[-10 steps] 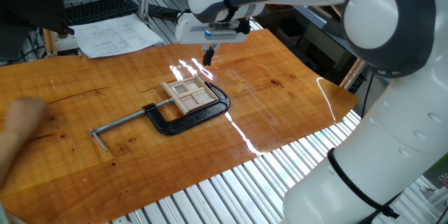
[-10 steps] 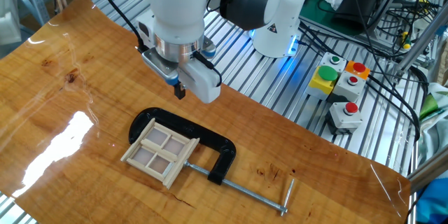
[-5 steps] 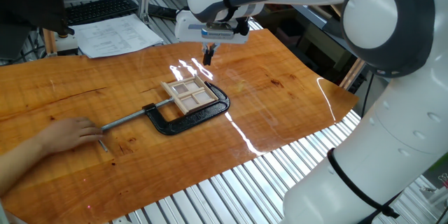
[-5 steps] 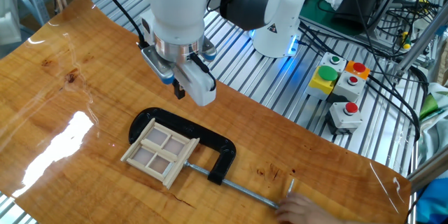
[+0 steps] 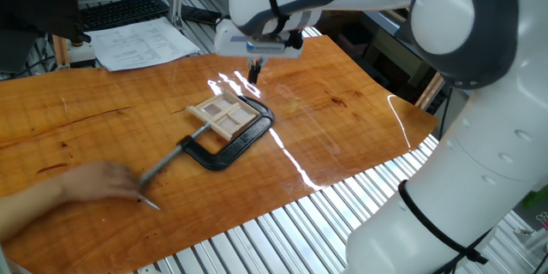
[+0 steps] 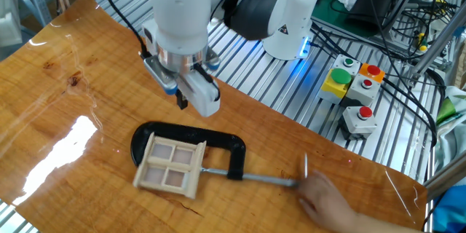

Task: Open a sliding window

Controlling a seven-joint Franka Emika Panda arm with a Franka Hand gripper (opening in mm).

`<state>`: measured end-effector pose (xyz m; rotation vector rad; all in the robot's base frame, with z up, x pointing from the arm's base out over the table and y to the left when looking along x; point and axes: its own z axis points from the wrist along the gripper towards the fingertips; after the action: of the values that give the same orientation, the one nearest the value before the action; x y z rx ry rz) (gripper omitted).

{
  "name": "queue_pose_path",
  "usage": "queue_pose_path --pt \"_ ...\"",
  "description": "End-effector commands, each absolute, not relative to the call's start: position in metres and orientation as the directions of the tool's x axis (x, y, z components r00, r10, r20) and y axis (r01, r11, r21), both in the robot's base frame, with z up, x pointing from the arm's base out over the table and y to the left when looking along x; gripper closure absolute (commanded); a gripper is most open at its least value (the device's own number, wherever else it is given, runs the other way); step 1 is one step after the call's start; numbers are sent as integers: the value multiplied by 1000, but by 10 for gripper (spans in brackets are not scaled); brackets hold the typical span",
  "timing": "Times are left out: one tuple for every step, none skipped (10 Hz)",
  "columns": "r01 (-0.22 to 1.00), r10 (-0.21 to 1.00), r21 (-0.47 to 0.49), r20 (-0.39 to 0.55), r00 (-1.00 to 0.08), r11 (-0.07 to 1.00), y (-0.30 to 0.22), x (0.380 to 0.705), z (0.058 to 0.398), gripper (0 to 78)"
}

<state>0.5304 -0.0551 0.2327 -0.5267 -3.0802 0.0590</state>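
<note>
The sliding window (image 5: pixel 224 114) is a small light-wood frame with crossbars, lying flat on the wooden table and held in the jaws of a black C-clamp (image 5: pixel 233 144). It also shows in the other fixed view (image 6: pixel 170 173), inside the clamp (image 6: pixel 191 134). My gripper (image 5: pixel 254 72) hangs above the table just behind the window, apart from it, its fingers together and empty. In the other fixed view my gripper (image 6: pixel 182 103) is above the clamp's far edge.
A person's hand (image 5: pixel 94 184) holds the end of the clamp's steel screw (image 6: pixel 256 180); the hand also shows in the other fixed view (image 6: pixel 328 202). Papers (image 5: pixel 141 43) and a keyboard (image 5: pixel 120 10) lie beyond the table. Button boxes (image 6: pixel 353 87) stand on the metal bench.
The person's hand has taken the screw's handle and swung the clamp round, turning and shifting the window with it. My gripper has drifted slightly.
</note>
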Motion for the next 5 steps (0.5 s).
queue_pose_path --pt "323 323 -35 -11 -946 946 -65 539 203 776" --pt "328 327 -34 -15 -945 944 -65 541 199 776" --pt "334 334 -31 -22 -942 942 -65 545 194 776" --pt "344 343 -31 -33 -939 938 -70 555 178 776" --pt "358 357 -31 -27 -934 933 -74 562 169 776"
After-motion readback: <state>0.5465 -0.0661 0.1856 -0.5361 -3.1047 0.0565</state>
